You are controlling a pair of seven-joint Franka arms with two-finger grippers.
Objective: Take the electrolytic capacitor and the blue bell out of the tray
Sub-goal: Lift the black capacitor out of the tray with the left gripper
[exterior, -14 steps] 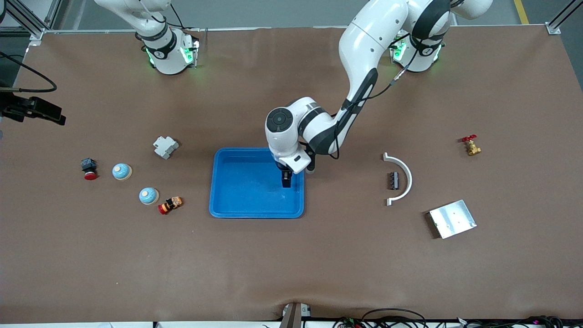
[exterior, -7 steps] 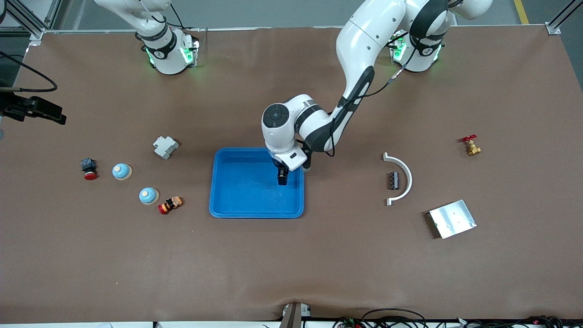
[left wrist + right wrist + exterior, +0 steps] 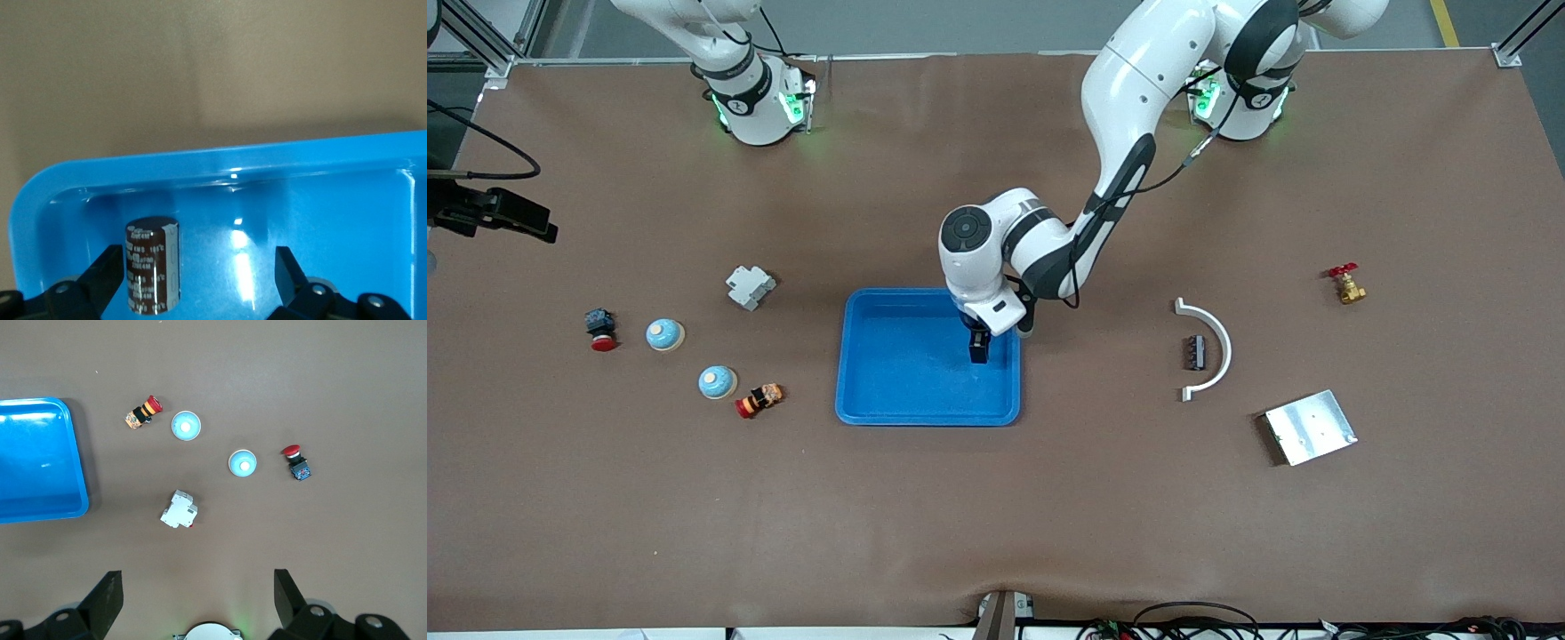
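Left wrist view: jaws wide apart, capacitor (image 3: pixel 153 265) against one finger (image 3: pixel 100 277).

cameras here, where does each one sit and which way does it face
Front view: high across the table, facing both arms' bases; left gripper is over the tray.
Left wrist view: looks into the tray at the capacitor by one open finger.
Right wrist view: high over the table; open right gripper shows; shares two bells and the tray with front.

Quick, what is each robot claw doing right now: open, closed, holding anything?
Left end effector: open, over the blue plastic tray, dark cylindrical capacitor against one finger.
Right end effector: open, holding nothing.
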